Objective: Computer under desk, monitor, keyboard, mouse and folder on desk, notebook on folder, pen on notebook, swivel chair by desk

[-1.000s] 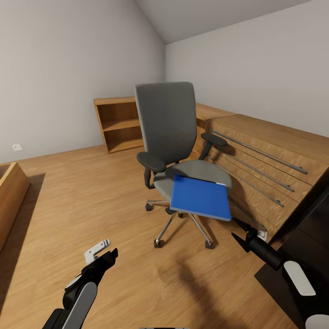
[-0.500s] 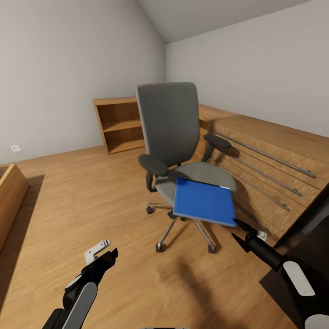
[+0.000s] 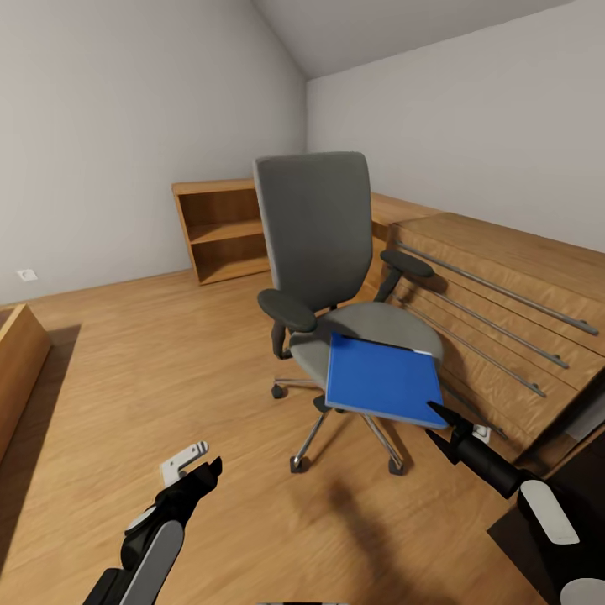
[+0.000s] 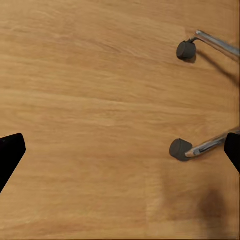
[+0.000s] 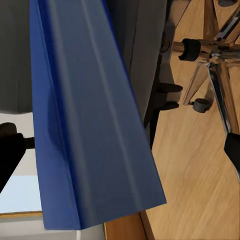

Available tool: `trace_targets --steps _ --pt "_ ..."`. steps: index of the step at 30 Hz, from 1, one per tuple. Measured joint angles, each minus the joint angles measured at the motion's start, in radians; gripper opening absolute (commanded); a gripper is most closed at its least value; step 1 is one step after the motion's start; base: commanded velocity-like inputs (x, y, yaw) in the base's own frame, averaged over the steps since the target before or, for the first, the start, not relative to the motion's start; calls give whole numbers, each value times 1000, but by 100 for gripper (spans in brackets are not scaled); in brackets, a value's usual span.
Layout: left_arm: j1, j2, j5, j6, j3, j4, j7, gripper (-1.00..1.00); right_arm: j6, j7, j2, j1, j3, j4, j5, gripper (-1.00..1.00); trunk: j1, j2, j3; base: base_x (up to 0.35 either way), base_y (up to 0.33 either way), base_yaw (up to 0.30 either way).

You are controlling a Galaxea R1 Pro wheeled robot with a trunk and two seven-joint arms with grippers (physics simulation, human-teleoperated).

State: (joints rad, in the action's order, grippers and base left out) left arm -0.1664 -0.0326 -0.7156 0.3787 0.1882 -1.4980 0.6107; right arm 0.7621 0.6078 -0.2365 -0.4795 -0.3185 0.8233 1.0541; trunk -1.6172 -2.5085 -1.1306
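Note:
The swivel chair [image 3: 315,227] stands mid-room on the wood floor, grey seat and tall back facing me. The blue folder [image 3: 382,380] lies on its seat and overhangs the front edge. My right gripper [image 3: 439,427] is open just off the folder's near right corner, not touching it. In the right wrist view the folder [image 5: 85,120] fills the space ahead of that open right gripper [image 5: 120,150], with the chrome chair base [image 5: 215,65] beyond. My left gripper [image 3: 192,468] is open low over the floor, left of the chair. The left wrist view shows bare floor and two casters [image 4: 180,149].
An open wooden shelf unit [image 3: 223,227] stands against the back wall. A long wooden dresser [image 3: 496,277] with metal rail handles runs along the right, close behind the chair. A low wooden edge [image 3: 17,361] is at far left, a dark surface [image 3: 580,479] at lower right.
The whole head view has shifted slightly, so the camera moved. In the picture the chair and folder now sit closer to my right gripper. Both grippers keep their pose.

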Motion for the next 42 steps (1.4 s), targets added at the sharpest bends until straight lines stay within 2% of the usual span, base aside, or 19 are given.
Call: trace_targets --steps 4,13,14,19,31,42 --pt "0 -2 -1 -1 18 1 2 100 0 0 0 0 0 0 0 100 0 0 0 16 2 0" --pt "0 -3 -2 -2 21 1 4 100 0 1 1 0 0 0 3 100 0 0 0 2 0 0" --pt "1 -3 -2 -2 21 1 4 100 0 1 1 0 0 0 3 -100 0 0 0 0 0 0" --pt "0 -3 -2 -3 21 1 4 100 4 3 1 0 -1 1 15 -100 0 0 0 0 0 0" --pt "1 -2 -6 -3 21 1 5 100 2 2 0 0 -1 1 10 -100 0 0 0 0 0 0" --pt "0 -1 -5 -3 21 5 6 100 1 1 0 0 0 1 7 -100 5 3 42 0 0 0"
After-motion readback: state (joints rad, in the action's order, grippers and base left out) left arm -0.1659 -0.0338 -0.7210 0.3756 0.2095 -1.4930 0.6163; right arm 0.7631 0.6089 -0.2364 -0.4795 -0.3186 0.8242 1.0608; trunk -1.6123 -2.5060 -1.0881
